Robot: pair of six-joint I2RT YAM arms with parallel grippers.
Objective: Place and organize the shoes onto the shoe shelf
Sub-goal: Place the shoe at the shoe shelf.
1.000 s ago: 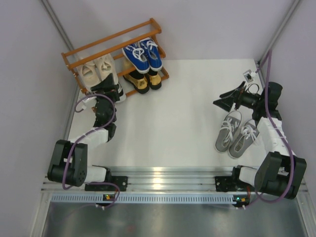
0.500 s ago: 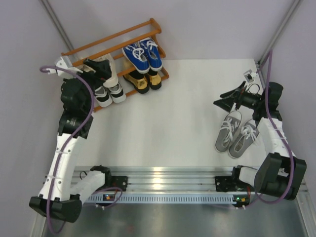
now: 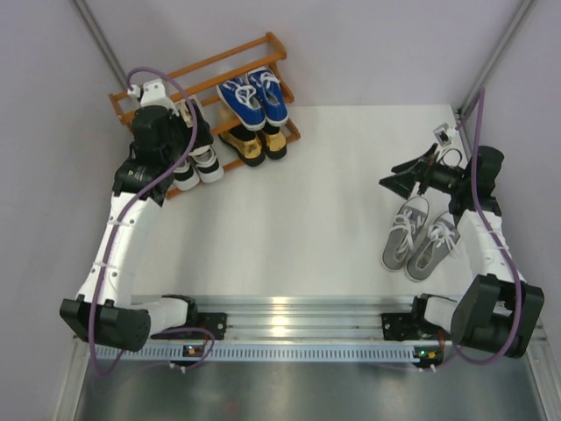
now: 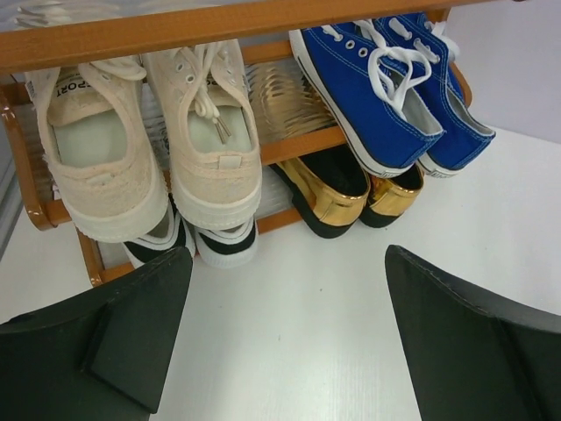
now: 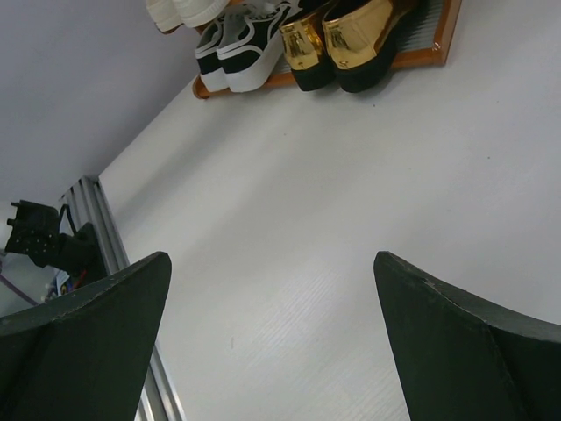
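The shoe shelf (image 3: 206, 68) stands at the table's back left. On its upper slats sit the blue sneakers (image 3: 254, 98) and the beige lace-ups (image 4: 158, 140); under them are the gold loafers (image 3: 254, 145) and black-and-white sneakers (image 3: 199, 165). My left gripper (image 3: 187, 133) hovers over the shelf's left half, open and empty, and partly hides the beige pair from above. In the left wrist view the left gripper (image 4: 289, 256) frames bare table before the shelf (image 4: 175, 31). The grey sneakers (image 3: 421, 239) lie on the table at the right. Just behind them, my right gripper (image 3: 392, 175) is open and empty.
A small white device (image 3: 441, 136) is mounted on the right arm's wrist. A metal rail (image 3: 280, 309) runs along the near edge, with the arm bases on it. Walls close in the left, back and right sides.
The left arm has unfolded from a low crouch in front of the shelf and risen, carrying its open gripper up over the shelf's left half. The right arm and all shoes stay put.
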